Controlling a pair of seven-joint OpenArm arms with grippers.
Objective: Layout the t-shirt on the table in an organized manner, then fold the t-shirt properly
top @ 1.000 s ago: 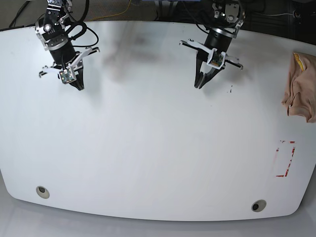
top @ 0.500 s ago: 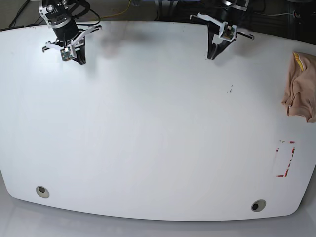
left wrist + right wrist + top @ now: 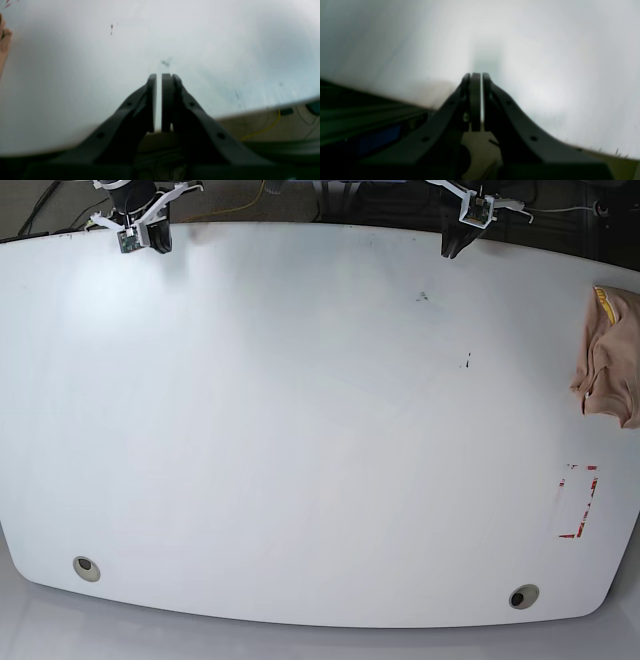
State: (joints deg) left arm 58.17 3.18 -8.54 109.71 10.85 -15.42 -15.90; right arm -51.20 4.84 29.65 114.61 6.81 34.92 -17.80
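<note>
I am keeping my left gripper (image 3: 159, 75) and right gripper (image 3: 476, 74) pressed together, empty, above one table (image 3: 300, 430); one t-shirt (image 3: 610, 360) is lying bunched at its edge

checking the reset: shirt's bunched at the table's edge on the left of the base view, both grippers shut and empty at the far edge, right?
Not quite: the base view shows the t-shirt at the table's right edge. The left gripper and right gripper are shut and empty.

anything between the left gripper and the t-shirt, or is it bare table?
Base view: only bare white table separates the left gripper from the t-shirt, apart from small dark specks.
</note>
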